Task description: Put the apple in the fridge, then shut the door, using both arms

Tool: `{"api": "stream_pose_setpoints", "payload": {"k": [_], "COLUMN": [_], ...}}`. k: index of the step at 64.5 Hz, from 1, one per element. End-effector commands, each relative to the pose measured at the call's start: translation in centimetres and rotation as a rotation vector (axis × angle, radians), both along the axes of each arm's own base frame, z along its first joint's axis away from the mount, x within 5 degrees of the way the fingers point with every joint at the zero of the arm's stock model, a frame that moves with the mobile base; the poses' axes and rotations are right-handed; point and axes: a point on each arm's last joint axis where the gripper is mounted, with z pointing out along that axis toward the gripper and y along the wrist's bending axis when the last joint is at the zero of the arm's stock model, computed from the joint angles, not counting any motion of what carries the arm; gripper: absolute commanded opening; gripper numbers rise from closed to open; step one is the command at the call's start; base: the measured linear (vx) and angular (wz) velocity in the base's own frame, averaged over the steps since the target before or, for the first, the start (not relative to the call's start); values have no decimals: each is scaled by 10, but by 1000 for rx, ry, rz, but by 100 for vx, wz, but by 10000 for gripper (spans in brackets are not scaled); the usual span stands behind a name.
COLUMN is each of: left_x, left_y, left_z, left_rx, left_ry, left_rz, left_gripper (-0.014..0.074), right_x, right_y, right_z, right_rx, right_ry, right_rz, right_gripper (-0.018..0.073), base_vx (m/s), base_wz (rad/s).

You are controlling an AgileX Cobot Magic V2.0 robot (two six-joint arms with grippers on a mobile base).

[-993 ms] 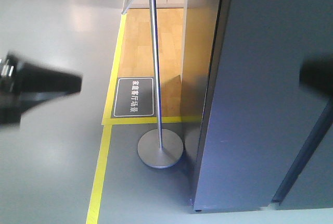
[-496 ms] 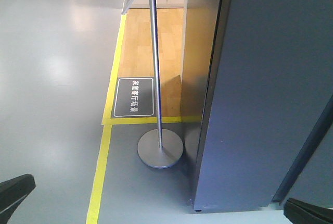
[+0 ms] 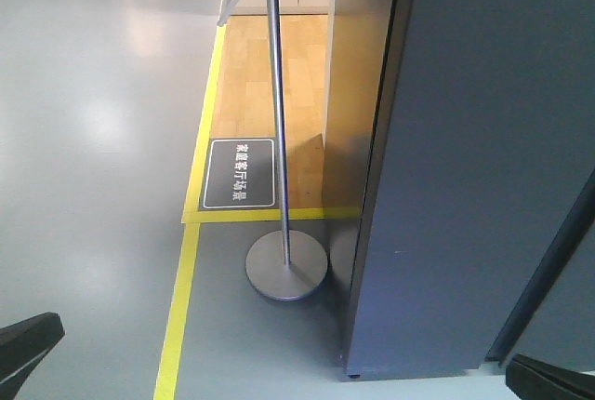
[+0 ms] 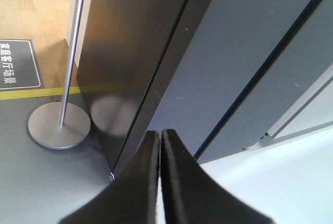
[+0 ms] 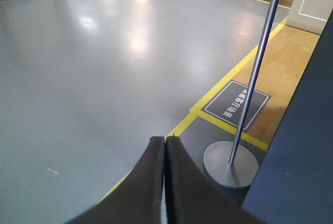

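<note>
The apple is out of view. The fridge (image 3: 358, 93) stands at the right, dark grey, with its side panel reflecting the wooden floor. The door (image 3: 474, 140) shows only its grey outer face, and it lies against the body along a thin dark seam. In the left wrist view my left gripper (image 4: 159, 133) is shut and empty, pointing at the fridge's lower front corner (image 4: 112, 174). My right gripper (image 5: 165, 139) is shut and empty too, held over the grey floor with the fridge (image 5: 304, 146) to its right. In the front view only dark tips of both arms show at the bottom corners.
A sign stand with a metal pole (image 3: 277, 112) and a round base (image 3: 286, 267) is just left of the fridge. A dark floor placard (image 3: 240, 173) and yellow tape lines (image 3: 177, 316) mark the floor. Grey floor stretches to the left.
A second ago both arms were raised and blurred at mid-height in the front view. They have dropped to the bottom corners and have barely moved over the last half second.
</note>
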Motion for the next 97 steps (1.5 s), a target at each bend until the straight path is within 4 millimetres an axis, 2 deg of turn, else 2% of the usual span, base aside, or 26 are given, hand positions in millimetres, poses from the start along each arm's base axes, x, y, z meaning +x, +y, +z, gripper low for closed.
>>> {"api": "stream_pose_setpoints", "payload": {"k": [1,15,29,39,47,57,63,76,89,97], "left_x": [2,2,3,1,-8,-21,-25,-34,-33,-33], "left_y": [0,0,5,20,32,38,40,46,48,48], "left_z": [9,9,-3,-22,-44,-74,-71,-65,-64,-64], "left_rx": [-41,-38,-39,-92,-141,-134,-76,125,241,232], "left_ry": [-20,-22,37,136,119,44,7,-219,-251,-248], "left_rz": [17,18,84,292,423,462,454,429,426,426], "left_gripper": [-8,-8,-8,-8,-8,-8,-8,-8,-8,-8], "right_x": [2,2,2,2,2,2,2,2,0,0], "right_y": [0,0,0,0,0,0,1,1,2,2], "right_z": [11,11,11,11,11,11,11,11,10,10], "right_rx": [49,49,49,49,48,48,48,47,45,45], "right_ry": [-38,-38,-38,-38,-37,-36,-34,-32,-19,-19], "right_rz": [-16,-16,-16,-16,-15,-13,-10,-7,13,13], "right_gripper": [-3,-3,-3,-3,-3,-3,-3,-3,-3,-3], "base_vx": [0,0,0,0,0,0,0,0,0,0], "base_wz": [0,0,0,0,0,0,0,0,0,0]}}
